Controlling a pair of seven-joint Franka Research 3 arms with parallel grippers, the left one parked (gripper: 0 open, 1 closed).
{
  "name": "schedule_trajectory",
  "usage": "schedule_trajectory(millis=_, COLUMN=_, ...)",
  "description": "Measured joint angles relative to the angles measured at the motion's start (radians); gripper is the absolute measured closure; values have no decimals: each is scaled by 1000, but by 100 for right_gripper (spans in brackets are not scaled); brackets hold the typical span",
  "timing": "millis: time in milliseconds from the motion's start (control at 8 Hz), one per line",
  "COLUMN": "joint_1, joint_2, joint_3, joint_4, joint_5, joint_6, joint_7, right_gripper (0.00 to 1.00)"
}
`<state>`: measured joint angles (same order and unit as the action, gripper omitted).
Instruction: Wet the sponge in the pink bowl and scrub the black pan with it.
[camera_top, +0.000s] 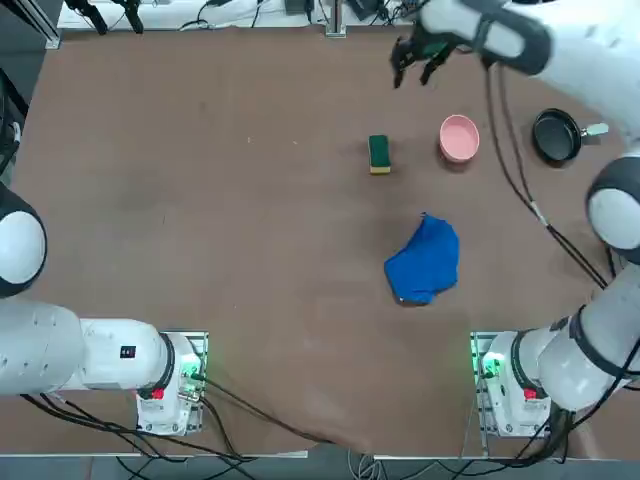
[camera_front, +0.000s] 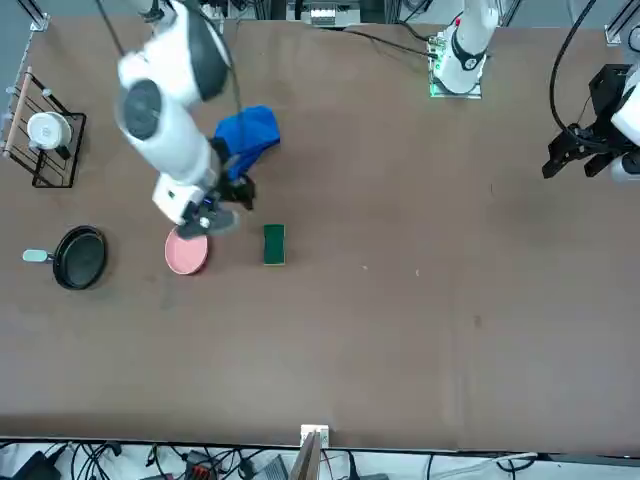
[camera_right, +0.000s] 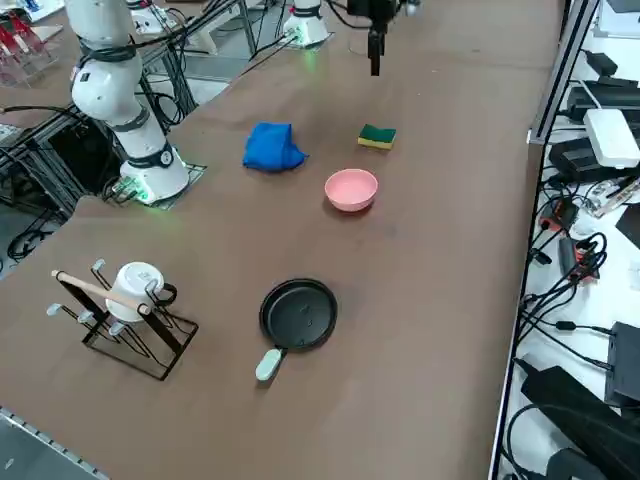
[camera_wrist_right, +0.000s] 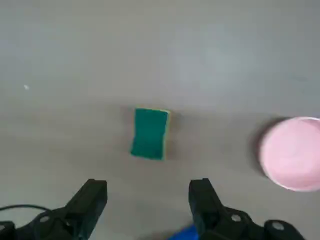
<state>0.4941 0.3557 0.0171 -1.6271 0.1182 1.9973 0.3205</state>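
The sponge (camera_top: 379, 154) lies flat on the counter (camera_top: 200, 200) at upper centre of the top view, the pink bowl (camera_top: 459, 138) just right of it, the black pan (camera_top: 557, 135) farther right. The right hand (camera_top: 418, 58) hovers above them, released and empty.

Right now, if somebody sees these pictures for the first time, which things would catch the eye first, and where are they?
The right gripper hangs open above the brown table, holding nothing, with the green sponge lying flat below it. The pink bowl sits just beside the sponge, and the black pan lies farther out toward the table's right edge. A crumpled blue cloth lies nearer the arm bases.
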Motion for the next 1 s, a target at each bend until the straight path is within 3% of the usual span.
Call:
schedule_trajectory(millis=375, joint_1=55, joint_2=159, joint_3=-1, joint_4=0, joint_5=0, joint_6=136, joint_7=67, right_gripper=0)
schedule_trajectory(millis=625, joint_1=66, joint_2=215, joint_3=-4, joint_4=0, joint_5=-12, joint_6=148, joint_7=128, right_gripper=0)
schedule_trajectory(millis=1000, joint_1=78, joint_2=271, joint_3=-7, joint_4=0, joint_5=-108, joint_6=154, joint_7=207, right_gripper=0)
